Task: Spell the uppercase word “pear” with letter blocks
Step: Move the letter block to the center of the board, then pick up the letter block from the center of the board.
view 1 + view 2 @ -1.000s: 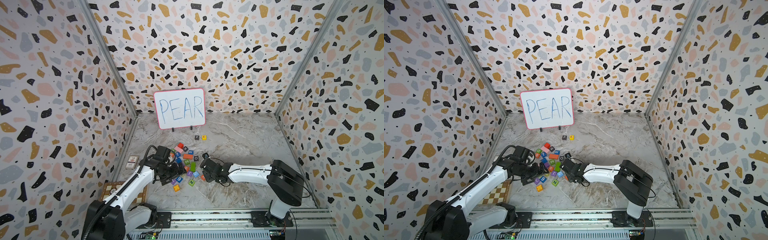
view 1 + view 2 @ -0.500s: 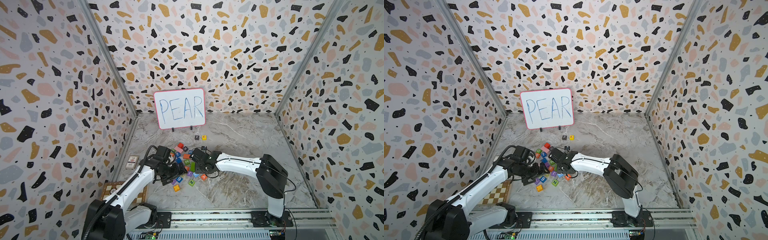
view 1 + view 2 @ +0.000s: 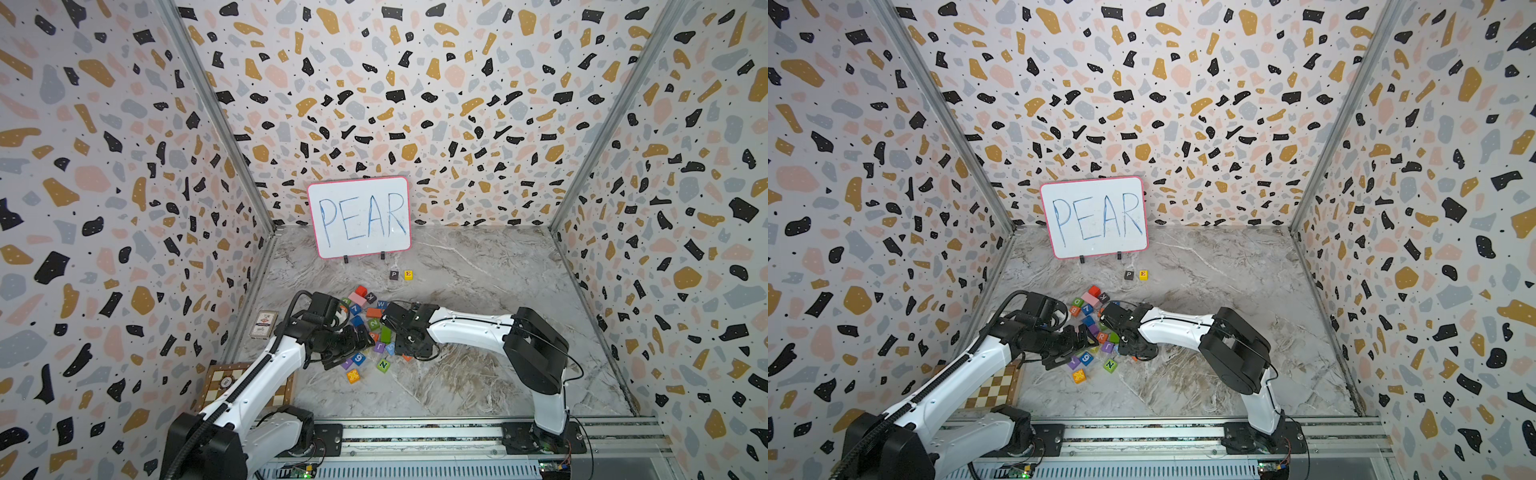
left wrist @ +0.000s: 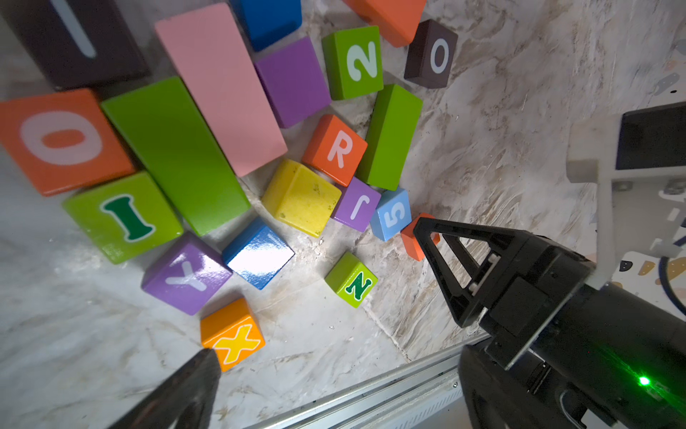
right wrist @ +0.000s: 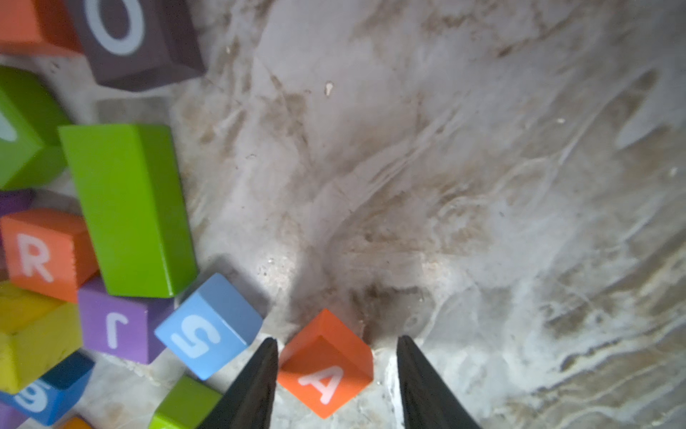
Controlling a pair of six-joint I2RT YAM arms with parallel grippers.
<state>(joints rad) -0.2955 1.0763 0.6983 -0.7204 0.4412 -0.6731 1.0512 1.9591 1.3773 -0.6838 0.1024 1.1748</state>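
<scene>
Right wrist view is showing the right claw point(image 5: 337, 340) straddling the orange A block point(image 5: 326, 366) on the table point(image 5: 445, 167). Its two fingers are standing apart, one pressing against a corner of the cube and the other leaving a thin strip of marble showing, so nothing is looking clamped yet. Being a cube, the block is offering no long axis, but it is lying corner-on to the fingers rather than flat-faced, and I am judging that a squeeze may twist it before it seats. Just outside one finger the light-blue 5 block point(image 5: 208, 327) is sitting close enough to get nudged. Further out on that same side, past the purple J block point(image 5: 115, 327), the orange-red R block point(image 5: 37, 256) is lying against a long green block point(image 5: 130, 208). It is sitting just ahead of the left claw point(image 3: 356, 352), which is hovering wide apart and empty over the pile. Farthest from both claws, in a top view, the black P block point(image 3: 393, 274) and yellow E block point(image 3: 408, 274) are standing side by side near the whiteboard point(image 3: 359, 216), so by my reckoning A is heading for the free spot beside E.
</scene>
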